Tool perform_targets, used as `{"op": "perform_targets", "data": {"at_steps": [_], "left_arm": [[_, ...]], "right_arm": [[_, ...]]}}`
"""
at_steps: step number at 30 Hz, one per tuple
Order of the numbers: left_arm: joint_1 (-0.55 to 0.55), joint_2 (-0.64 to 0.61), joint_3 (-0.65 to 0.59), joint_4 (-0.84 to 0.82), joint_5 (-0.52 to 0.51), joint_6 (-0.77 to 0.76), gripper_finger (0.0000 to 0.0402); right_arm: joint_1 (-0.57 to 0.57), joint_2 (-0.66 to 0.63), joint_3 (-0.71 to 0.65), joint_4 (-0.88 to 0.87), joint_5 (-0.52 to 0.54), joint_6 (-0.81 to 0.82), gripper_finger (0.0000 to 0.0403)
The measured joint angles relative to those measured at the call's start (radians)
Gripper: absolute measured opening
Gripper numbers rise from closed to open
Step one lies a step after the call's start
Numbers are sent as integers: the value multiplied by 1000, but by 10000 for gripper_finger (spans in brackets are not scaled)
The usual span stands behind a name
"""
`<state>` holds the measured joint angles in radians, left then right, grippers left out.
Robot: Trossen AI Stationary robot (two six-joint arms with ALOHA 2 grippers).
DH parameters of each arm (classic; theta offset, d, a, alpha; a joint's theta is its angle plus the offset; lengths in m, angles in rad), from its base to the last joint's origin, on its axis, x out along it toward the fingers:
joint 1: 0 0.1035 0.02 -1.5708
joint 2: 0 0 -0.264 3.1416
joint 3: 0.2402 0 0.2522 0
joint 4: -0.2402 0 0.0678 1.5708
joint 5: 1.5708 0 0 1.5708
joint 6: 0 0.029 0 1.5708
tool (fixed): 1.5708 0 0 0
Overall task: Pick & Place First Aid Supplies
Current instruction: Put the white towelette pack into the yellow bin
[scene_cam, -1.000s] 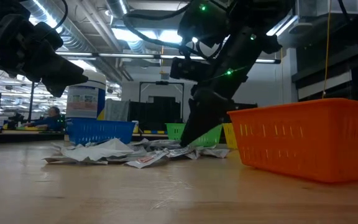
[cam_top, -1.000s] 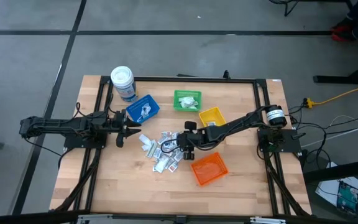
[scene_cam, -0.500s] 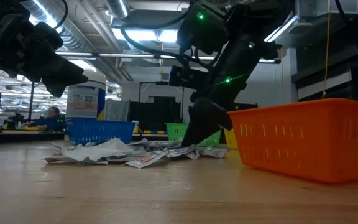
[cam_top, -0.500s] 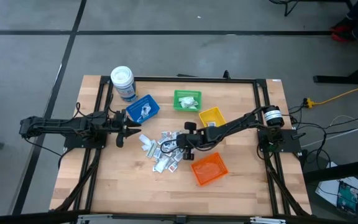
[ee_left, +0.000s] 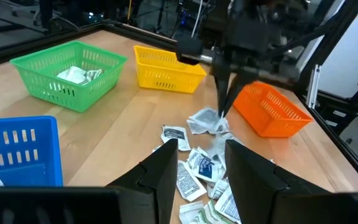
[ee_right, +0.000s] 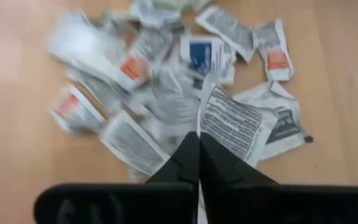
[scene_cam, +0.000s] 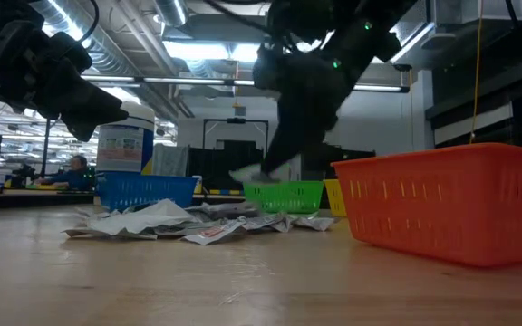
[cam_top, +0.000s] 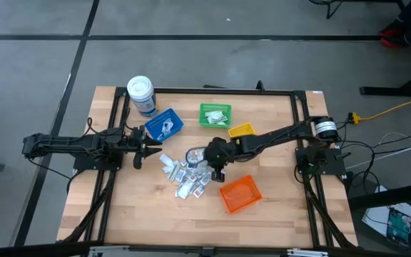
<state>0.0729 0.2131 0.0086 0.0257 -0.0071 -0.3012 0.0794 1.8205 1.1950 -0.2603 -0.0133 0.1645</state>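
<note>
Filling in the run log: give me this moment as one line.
right gripper: shut on packet, lifted above pile | left gripper: open, waiting beside pile | orange bin: looks empty

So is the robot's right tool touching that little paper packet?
Touching. In the right wrist view the right tool is pinched shut on a white packet with its edge between the fingers, lifted over the pile of packets.

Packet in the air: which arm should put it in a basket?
Right. The right hand is shut on the packet above the pile, close to the yellow basket and orange basket. The left hand is open beside the blue basket.
</note>
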Motion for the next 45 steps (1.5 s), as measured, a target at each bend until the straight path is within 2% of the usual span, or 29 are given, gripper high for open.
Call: {"op": "perform_targets", "data": {"at_steps": [7, 12, 20, 26, 32, 39, 45], "left_arm": [[0, 0, 0, 0, 0, 0, 127], [0, 0, 0, 0, 0, 0, 127], [0, 0, 0, 0, 0, 0, 127], [0, 0, 0, 0, 0, 0, 127], [0, 0, 0, 0, 0, 0, 127], [0, 0, 0, 0, 0, 0, 127], [0, 0, 0, 0, 0, 0, 127]], "right_arm": [[-81, -45, 0, 27, -303, 127, 2], [-124, -70, 0, 68, -456, 186, 2], [-198, -77, 2, 240, -701, 311, 2], [-250, -77, 2, 341, -763, 367, 2], [-308, -87, 2, 358, -766, 369, 2], [-399, -146, -8, 320, -761, 331, 2], [-479, -183, -8, 241, -703, 261, 2]]}}
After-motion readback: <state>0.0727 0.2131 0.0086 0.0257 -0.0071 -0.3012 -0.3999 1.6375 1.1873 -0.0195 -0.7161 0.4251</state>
